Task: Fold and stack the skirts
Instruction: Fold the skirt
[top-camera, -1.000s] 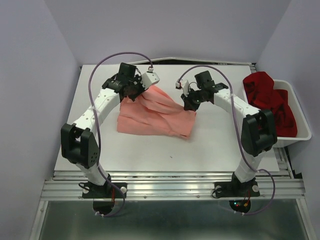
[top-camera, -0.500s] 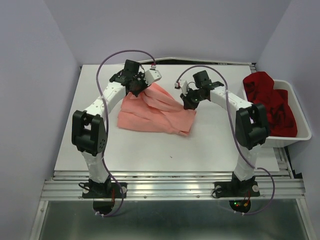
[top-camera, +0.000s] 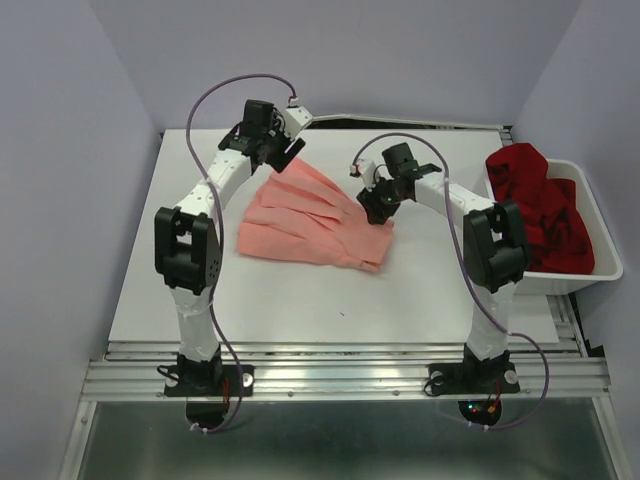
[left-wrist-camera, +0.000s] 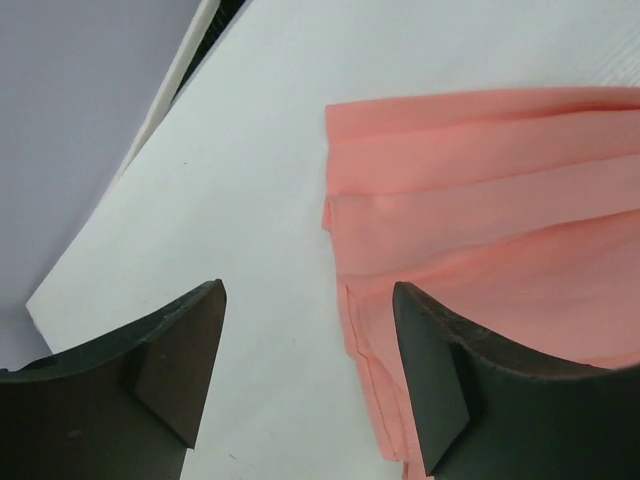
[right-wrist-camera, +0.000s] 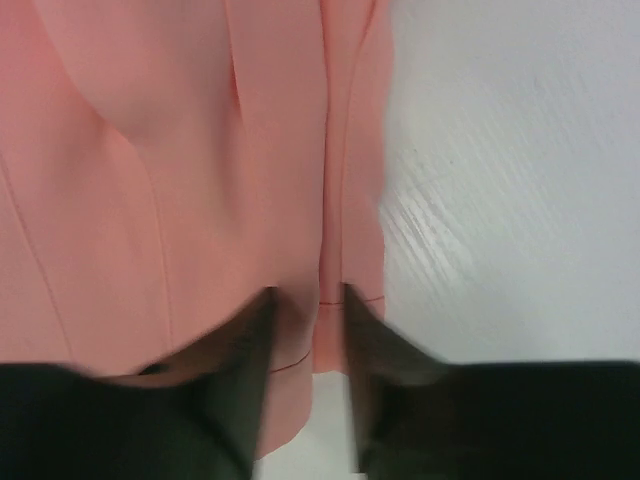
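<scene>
Salmon-pink skirt (top-camera: 310, 215) lies flat on the white surface (top-camera: 420, 290), roughly centre and a bit toward the far side, pleats fanned out. Deep red skirt (top-camera: 530, 195) sits bunched in the white bin (top-camera: 600, 270) at the right edge, not on the surface yet. So, as I judge it, pink gets folded first and red waits.

Left claw (left-wrist-camera: 310, 300): fingers spread wide w/ nothing btwn them. It hangs over bare surface just beyond the skirt's far-left corner, w/ the cloth edge just beside one finger in the wrist view. Just opened there, prob. to leave that corner for the skirt's near-left edge.

Right claw (right-wrist-camera: 310, 300): low at the skirt's right edge, fingers drawn near together w/ a strip of hem in the narrow gap. The view is blurred, so can't tell if it's truly pinching the cloth or only straddling it. It sits opposite the left claw.

Edges & room:
- Skirt's far corner is near the far rim of the surface, so there's little slack behind it.
- Wide bare surface on the near side and to the left, good room to fold toward the arm bases.
- To the right, the right arm fills the gap btwn skirt and bin, so that side is tight.
- Skirt edges in the wrist views look loose and layered, so a shallow grab could catch only the top layer.
</scene>
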